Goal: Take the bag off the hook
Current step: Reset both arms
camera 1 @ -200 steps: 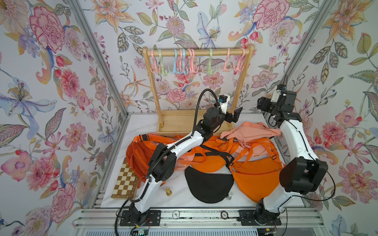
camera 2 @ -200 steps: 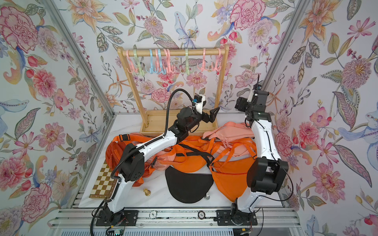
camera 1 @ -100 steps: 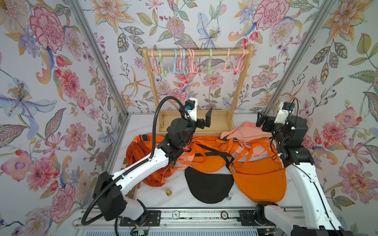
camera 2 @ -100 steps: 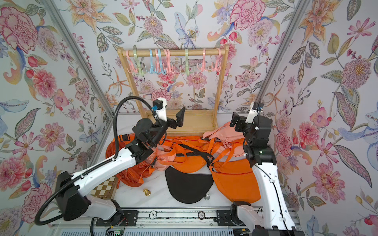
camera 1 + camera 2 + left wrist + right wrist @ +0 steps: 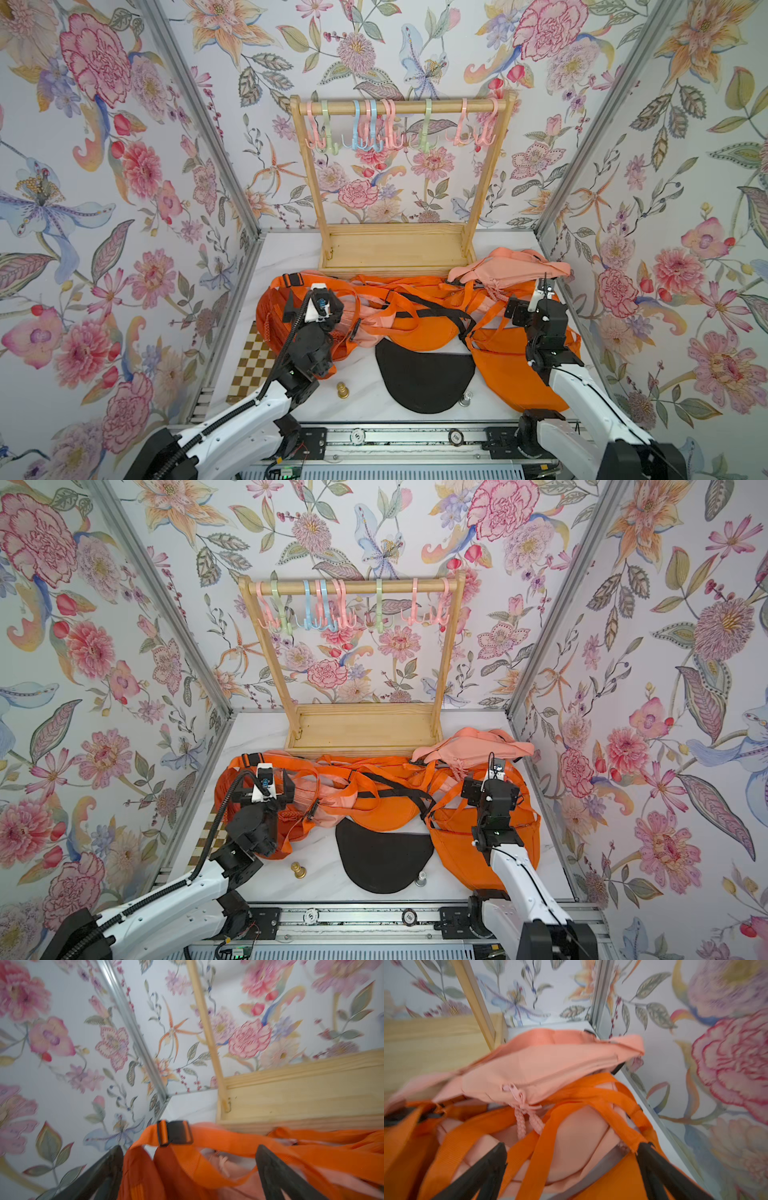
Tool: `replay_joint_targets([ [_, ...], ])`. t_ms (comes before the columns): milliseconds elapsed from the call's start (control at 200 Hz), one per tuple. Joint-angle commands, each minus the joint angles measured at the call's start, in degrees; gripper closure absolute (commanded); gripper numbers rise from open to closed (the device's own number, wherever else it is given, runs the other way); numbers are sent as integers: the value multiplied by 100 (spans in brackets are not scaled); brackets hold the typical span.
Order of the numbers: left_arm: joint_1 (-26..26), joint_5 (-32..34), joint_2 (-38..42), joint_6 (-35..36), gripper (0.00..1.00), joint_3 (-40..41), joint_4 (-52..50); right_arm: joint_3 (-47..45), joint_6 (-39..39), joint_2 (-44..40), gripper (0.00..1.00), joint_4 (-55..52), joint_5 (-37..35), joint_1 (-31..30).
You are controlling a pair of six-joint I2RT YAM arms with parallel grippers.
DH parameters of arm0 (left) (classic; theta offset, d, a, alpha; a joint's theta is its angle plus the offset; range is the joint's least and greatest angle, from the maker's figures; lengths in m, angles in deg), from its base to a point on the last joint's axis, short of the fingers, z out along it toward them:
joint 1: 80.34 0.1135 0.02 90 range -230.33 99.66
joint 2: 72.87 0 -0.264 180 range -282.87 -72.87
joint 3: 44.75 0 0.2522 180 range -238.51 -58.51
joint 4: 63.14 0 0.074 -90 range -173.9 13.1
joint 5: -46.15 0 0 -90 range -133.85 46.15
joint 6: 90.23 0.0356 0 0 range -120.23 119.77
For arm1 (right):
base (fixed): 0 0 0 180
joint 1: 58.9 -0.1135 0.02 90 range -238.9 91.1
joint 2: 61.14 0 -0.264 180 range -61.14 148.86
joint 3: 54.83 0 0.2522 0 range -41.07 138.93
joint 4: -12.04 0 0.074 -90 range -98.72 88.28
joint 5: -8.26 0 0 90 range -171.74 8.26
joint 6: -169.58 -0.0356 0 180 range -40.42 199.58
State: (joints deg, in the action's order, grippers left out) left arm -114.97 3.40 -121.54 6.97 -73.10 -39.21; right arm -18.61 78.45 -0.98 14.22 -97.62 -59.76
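The wooden rack [image 5: 399,107] stands at the back with several pastel hooks [image 5: 426,124] on its rod, and no bag hangs from them in both top views. A peach bag [image 5: 511,266] [image 5: 550,1068] lies by the rack's right foot, on top of a pile of orange bags [image 5: 419,328] with tangled straps. A black bag [image 5: 424,378] lies in front. My left gripper [image 5: 316,297] [image 5: 189,1147] hovers open over an orange strap and its buckle [image 5: 174,1132]. My right gripper [image 5: 536,299] [image 5: 573,1145] is open above orange straps, holding nothing.
A checkered board [image 5: 253,365] pokes out from under the orange pile at the front left. A gold pawn [image 5: 342,390] and a silver piece [image 5: 465,400] stand near the black bag. Flowered walls close in on three sides.
Both arms have drawn back from the rack's base toward the front of the table. The right gripper's jaws have spread wider. The bags lie as before.
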Motion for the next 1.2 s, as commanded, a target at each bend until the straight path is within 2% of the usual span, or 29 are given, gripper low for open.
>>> replay_joint_targets([
  [0, 937, -124, 480, -393, 0, 616, 359, -170, 126, 674, 1, 1061, 73, 126],
  [90, 1608, -785, 493, -487, 0, 772, 197, -463, -195, 1115, 1, 1986, 242, 356],
  [130, 1767, -968, 360, -459, 0, 825, 334, -321, -193, 1179, 1, 1755, 270, 372],
  [180, 1942, -1108, 94, -467, 0, 878, 666, -359, -100, 1328, 1, 2160, 279, 373],
  [315, 2522, -1661, -1140, -559, 0, 744, 1412, -209, -22, 1667, 1, 2495, 402, 434],
  [395, 2685, -1944, -1914, -489, 0, 696, 2115, -125, 14, 1879, 1, 2733, 565, 446],
  [455, 2738, -2120, -2318, -389, 0, 635, 2596, 135, 52, 2054, 1, 2415, 771, 467],
  [545, 2977, -2858, -2825, -289, 0, 623, 3457, 245, 283, 2164, 1, 2294, 1223, 409],
  [586, 3026, -2841, -2840, -379, 0, 367, 2897, 64, 332, 2046, 1, 2542, 1255, 339],
  [636, 3234, -3361, -2862, -433, 0, 193, 2714, -347, 69, 1785, 1, 3162, 1207, 344],
  [676, 3308, -3527, -2856, -488, 0, 143, 2582, -753, -362, 1703, 1, 3868, 1167, 384],
  [741, 3436, -4181, -2850, -427, 0, 84, 2412, -964, -257, 1676, 1, 4228, 1043, 251],
  [826, 3445, -4478, -2879, -397, 0, 28, 2332, -955, -187, 2233, 1, 4849, 1036, 240],
  [866, 3458, -4398, -2883, -451, 0, 18, 2310, -914, -60, 2650, 1, 5108, 1132, 166],
  [901, 3508, -4437, -2891, -509, 0, 9, 2326, -893, 118, 3025, 1, 5716, 1143, 56],
  [961, 3656, -4735, -2861, -546, 0, 32, 2330, -890, 335, 2707, 1, 5074, 1246, -98],
  [1036, 3704, -4689, -2752, -603, 0, 209, 2566, -1074, 347, 2967, 1, 5888, 1250, -91],
  [1116, 3756, -4697, -2655, -653, 0, 347, 2718, -950, 349, 2778, 1, 5317, 1236, -98],
  [1196, 3780, -4890, -2735, -603, 0, 247, 2627, -947, 409, 2882, 1, 5506, 1305, -125],
])
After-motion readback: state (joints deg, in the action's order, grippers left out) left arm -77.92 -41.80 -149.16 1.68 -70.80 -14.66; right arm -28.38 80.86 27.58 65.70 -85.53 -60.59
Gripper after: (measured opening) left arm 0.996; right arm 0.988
